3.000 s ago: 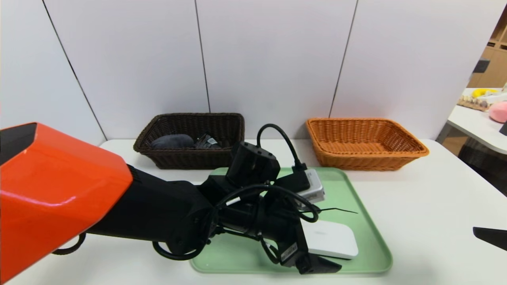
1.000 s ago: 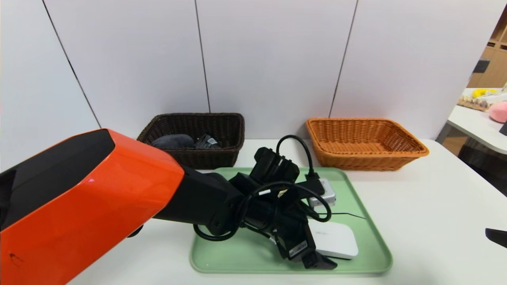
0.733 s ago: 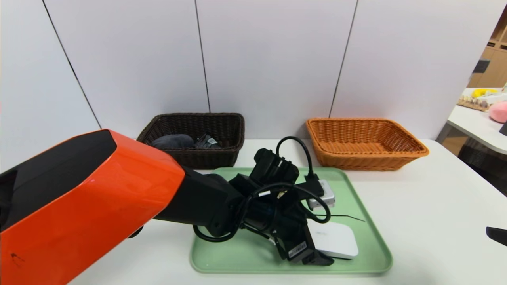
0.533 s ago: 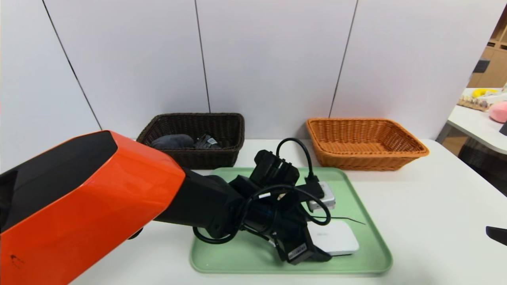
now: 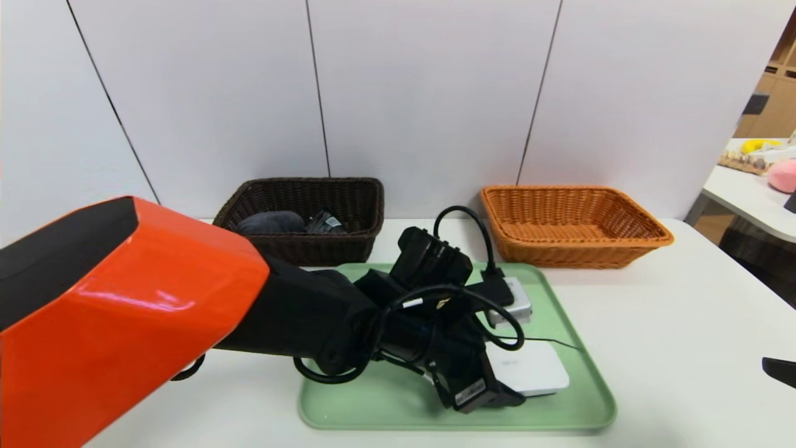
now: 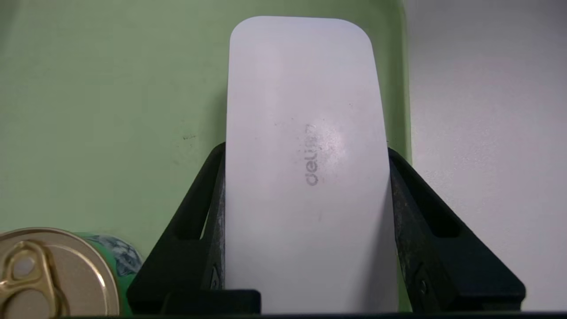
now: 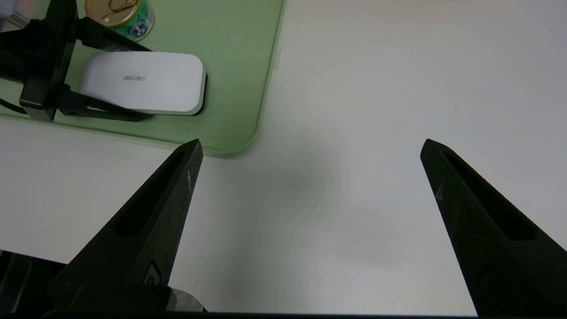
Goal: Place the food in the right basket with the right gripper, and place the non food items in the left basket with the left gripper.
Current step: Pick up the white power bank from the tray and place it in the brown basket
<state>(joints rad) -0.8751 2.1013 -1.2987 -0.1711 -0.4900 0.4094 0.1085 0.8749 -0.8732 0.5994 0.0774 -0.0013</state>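
Left wrist view shows me the white box [image 6: 305,155] between the two fingers of my left pincer [image 6: 307,148], which is closed upon its long sides. The box is over the green tray [image 5: 398,410], and the tin can [image 7: 115,11] is near it, outside this grip. Behind the tray are two baskets: the dark brown basket [image 5: 311,249], with the rolled grey cloth [image 5: 272,222] and the black tube [image 5: 324,223] inside, and the orange-tan basket [image 5: 572,249]. My right pincer [image 7: 312,146] is parked wide above the white bench [image 7: 319,221], right of the tray.

The white box [image 6: 305,212] looks smooth, softly glossy, like plastic.
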